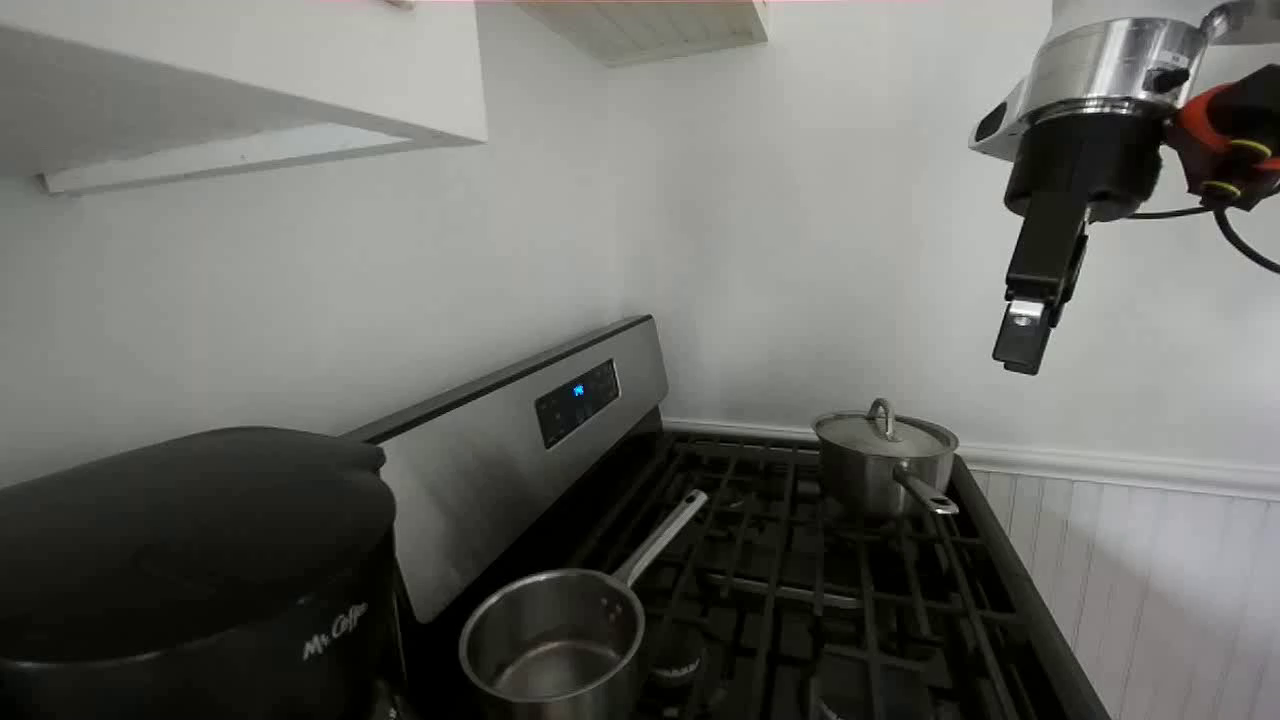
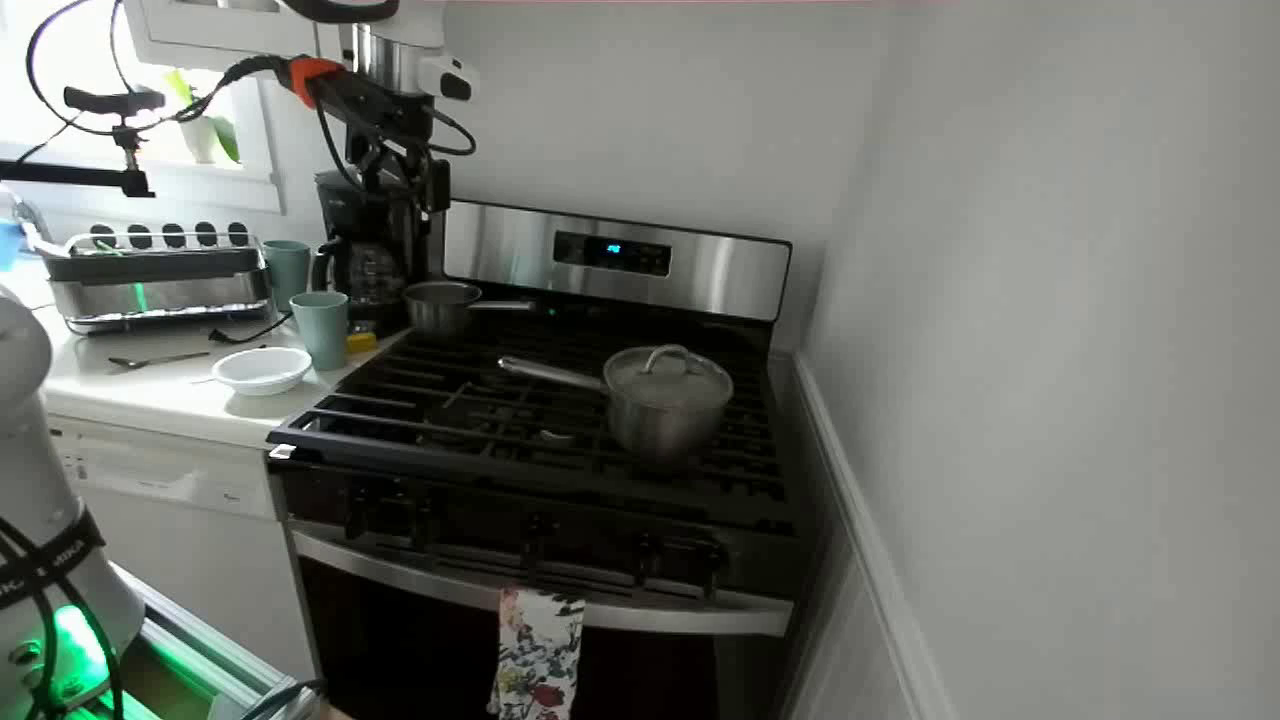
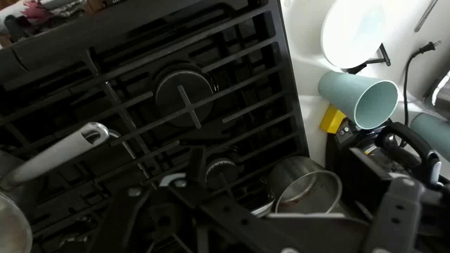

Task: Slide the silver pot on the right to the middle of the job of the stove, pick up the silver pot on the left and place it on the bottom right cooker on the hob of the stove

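Observation:
A silver pot with a lid stands on the front right of the black hob (image 2: 450, 420); the pot shows in both exterior views (image 1: 870, 480) (image 2: 665, 425). Its handle (image 2: 550, 374) points left across the grates. In the wrist view only its handle (image 3: 59, 151) and part of the lid show. A smaller silver pot without a lid stands at the hob's back left corner (image 1: 560, 640) (image 2: 438, 312) (image 3: 302, 186), handle pointing right. My gripper (image 3: 283, 160) is open and empty, high above the hob, apart from both pots. It shows in both exterior views (image 1: 1022, 345) (image 2: 408, 190).
A black coffee maker (image 1: 200, 540) stands beside the lidless pot. Green cups (image 2: 320, 330), a white bowl (image 2: 262, 371) and a yellow block (image 2: 361, 342) are on the counter left of the stove. The control panel (image 2: 500, 245) rises behind the hob. A wall borders its right side.

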Robot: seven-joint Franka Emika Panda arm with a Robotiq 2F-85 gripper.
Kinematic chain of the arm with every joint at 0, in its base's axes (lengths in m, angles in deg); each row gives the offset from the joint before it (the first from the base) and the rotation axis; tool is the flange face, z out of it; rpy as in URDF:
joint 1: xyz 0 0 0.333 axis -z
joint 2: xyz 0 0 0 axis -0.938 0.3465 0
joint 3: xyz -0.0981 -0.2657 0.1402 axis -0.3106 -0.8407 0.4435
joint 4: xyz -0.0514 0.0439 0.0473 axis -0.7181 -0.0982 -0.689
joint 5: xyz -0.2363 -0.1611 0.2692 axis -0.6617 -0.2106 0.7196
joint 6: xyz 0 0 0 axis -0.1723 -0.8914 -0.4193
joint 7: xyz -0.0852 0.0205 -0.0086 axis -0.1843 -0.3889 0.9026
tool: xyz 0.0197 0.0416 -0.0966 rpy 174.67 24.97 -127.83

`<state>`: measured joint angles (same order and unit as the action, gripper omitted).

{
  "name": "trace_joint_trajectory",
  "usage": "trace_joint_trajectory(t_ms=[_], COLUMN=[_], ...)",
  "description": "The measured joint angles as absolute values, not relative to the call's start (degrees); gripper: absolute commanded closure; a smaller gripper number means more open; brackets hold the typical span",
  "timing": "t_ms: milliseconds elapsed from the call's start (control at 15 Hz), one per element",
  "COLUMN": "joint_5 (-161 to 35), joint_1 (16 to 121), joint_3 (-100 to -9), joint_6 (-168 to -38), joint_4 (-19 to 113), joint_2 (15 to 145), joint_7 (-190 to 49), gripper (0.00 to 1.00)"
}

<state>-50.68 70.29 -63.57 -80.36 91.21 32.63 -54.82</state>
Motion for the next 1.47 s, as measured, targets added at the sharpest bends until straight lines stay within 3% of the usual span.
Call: trace_joint_trajectory(t_ms=[533,1067,1467], joint_5=[-50.8,-55.2,-56.9], joint_1=[71.4,82.0,84.2], joint_3=[-63.4,-64.6,-64.4], joint_6=[-78.9,-77.2,-86.0], joint_4=[91.2,91.6,89.7], joint_2=[33.3,44.6,53.0], joint_7=[-55.6,-63.7,-78.1], gripper=[0.0,0.0,0.0])
